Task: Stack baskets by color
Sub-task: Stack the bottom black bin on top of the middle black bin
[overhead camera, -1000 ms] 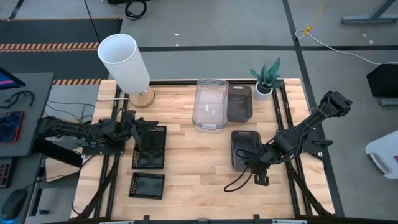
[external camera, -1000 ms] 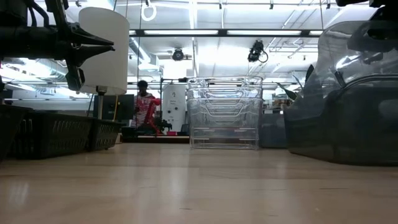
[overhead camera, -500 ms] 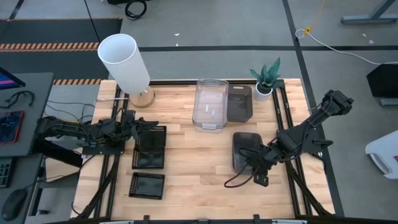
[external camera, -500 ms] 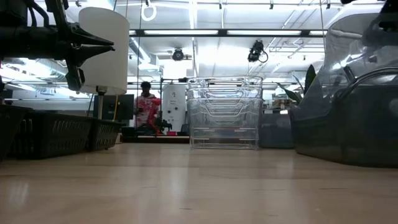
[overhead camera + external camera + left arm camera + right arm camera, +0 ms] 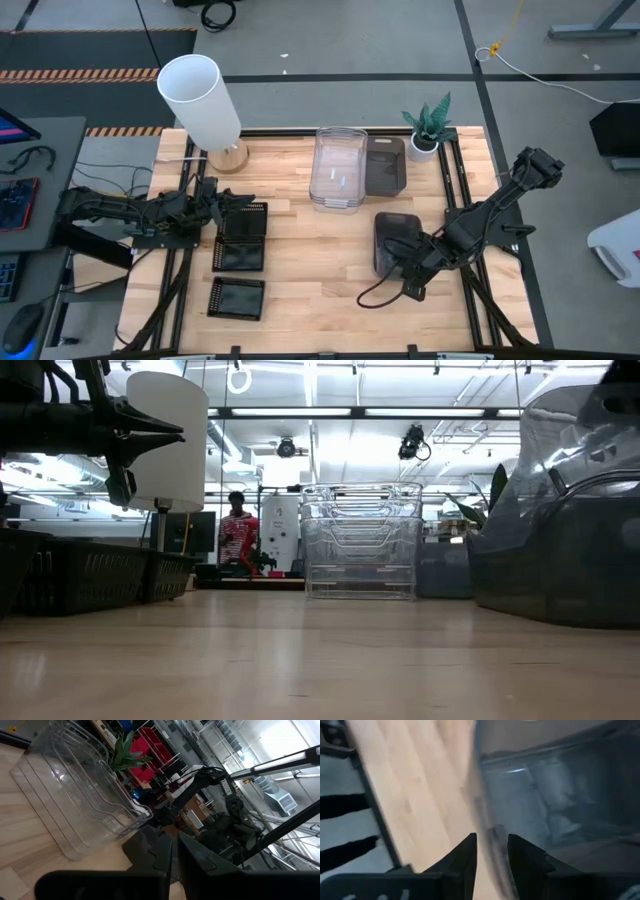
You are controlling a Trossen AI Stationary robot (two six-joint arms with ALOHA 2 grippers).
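At the rim of a dark grey basket at lower right, the right gripper is still part open and the basket stands on the table, while the left gripper, fingers nearly together and empty, waits at left.

The smoky grey basket is cut off at the low view's edge; its wall blurs the right wrist view.

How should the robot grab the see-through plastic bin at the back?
Probably by pinching one rim wall of the clear rectangular plastic bin from above: it sits upright with its mouth open upward, and its left long side is free, while a dark bin crowds its right.
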